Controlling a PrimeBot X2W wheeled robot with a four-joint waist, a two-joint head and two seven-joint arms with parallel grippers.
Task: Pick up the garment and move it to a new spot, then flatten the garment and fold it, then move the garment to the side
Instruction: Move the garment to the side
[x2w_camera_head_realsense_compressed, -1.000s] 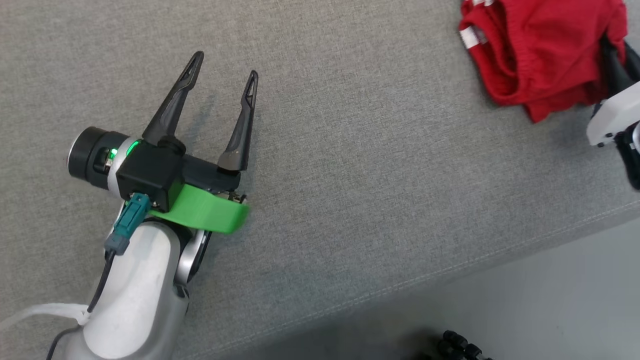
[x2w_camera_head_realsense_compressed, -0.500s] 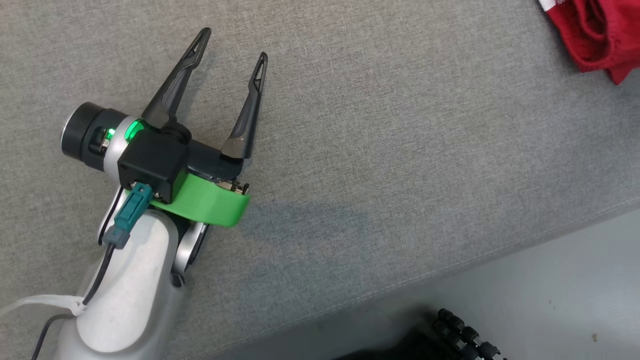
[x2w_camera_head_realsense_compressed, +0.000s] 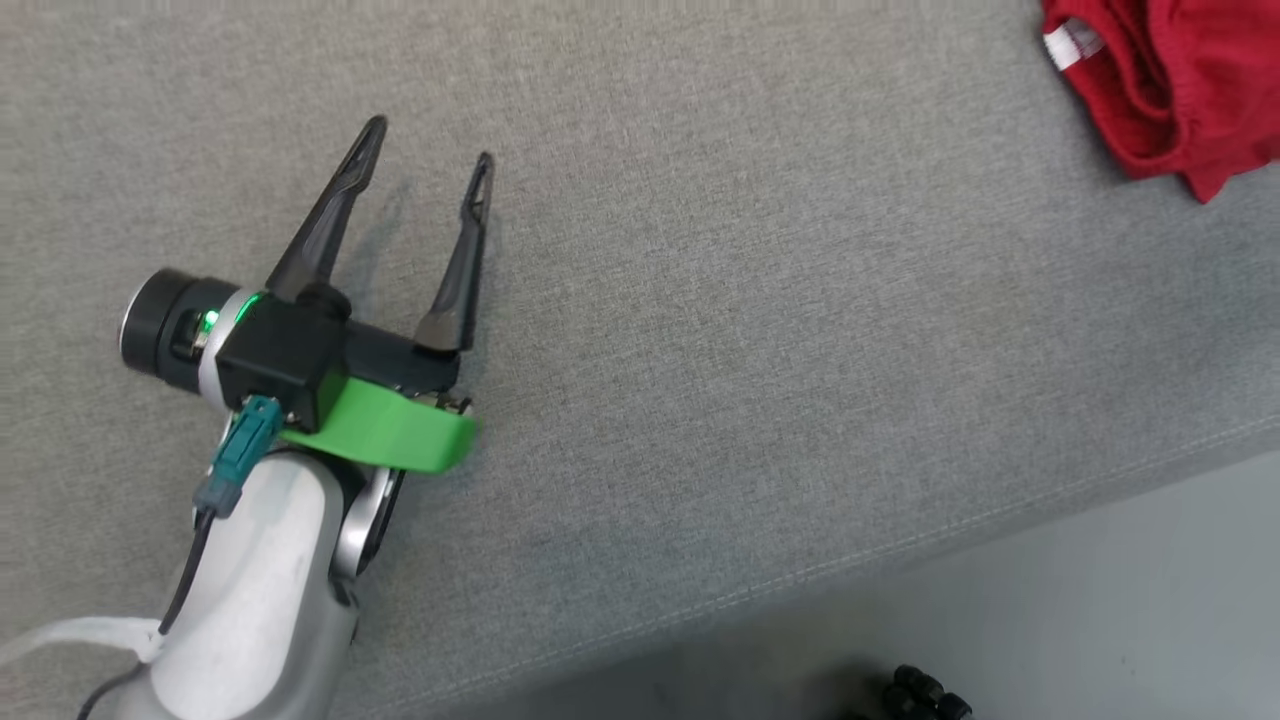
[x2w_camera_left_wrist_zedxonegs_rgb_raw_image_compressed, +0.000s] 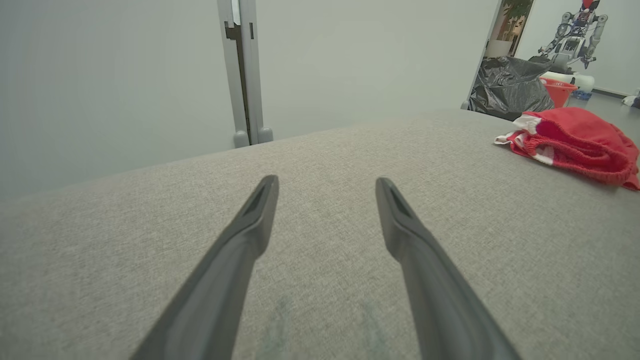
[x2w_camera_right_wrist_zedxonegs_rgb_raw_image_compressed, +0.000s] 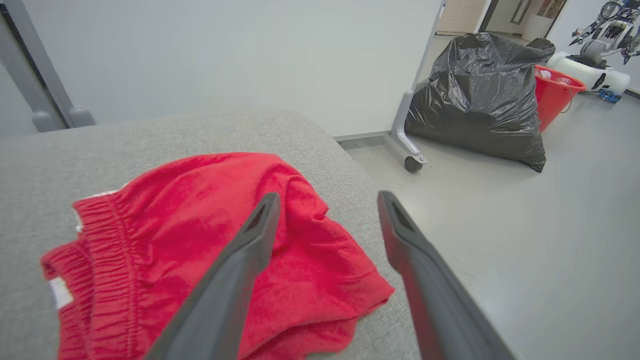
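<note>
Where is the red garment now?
The red garment lies at the head view's upper right, near the grey surface's right edge, by the right gripper's open jaws, far from the left gripper.

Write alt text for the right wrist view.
Open and empty, the right gripper is poised by a crumpled red garment at the corner of a grey fabric surface. A black bag and red bucket stand beyond.
</note>
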